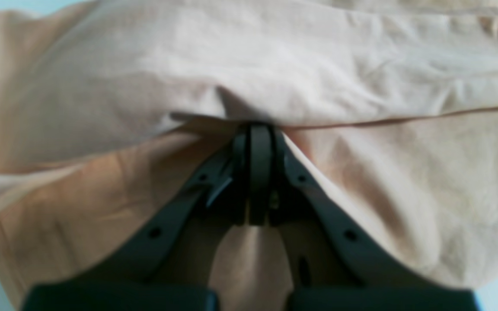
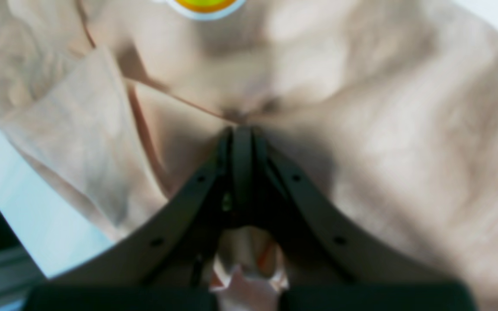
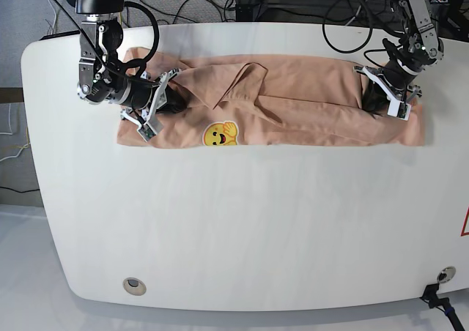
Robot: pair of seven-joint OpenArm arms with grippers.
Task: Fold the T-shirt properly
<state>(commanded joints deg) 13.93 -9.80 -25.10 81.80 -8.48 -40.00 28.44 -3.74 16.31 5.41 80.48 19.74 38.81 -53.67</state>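
- Across the far half of the white table, around twelve o'clock from where we stand, the T-shirt lies as a long band running nine to three, its smiley-face print face up near the front edge.
- We judge one lengthwise fold already made: the cloth looks doubled, a hem line crosses the left wrist view, and a sleeve flap lies turned over near the collar end.
- Our right gripper, at nine o'clock in the base view, has its jaws pressed together on a pinch of fabric beside the print; the cloth puckers right at the tips.
- Our left gripper, at three o'clock, is likewise clamped with no gap, holding the upper layer's edge where it overlaps the lower one.
- What remains, as we read it: bringing the two ends together across the width, then smoothing. The band is wrinkled and its near edge uneven, so the result is far from neat yet.
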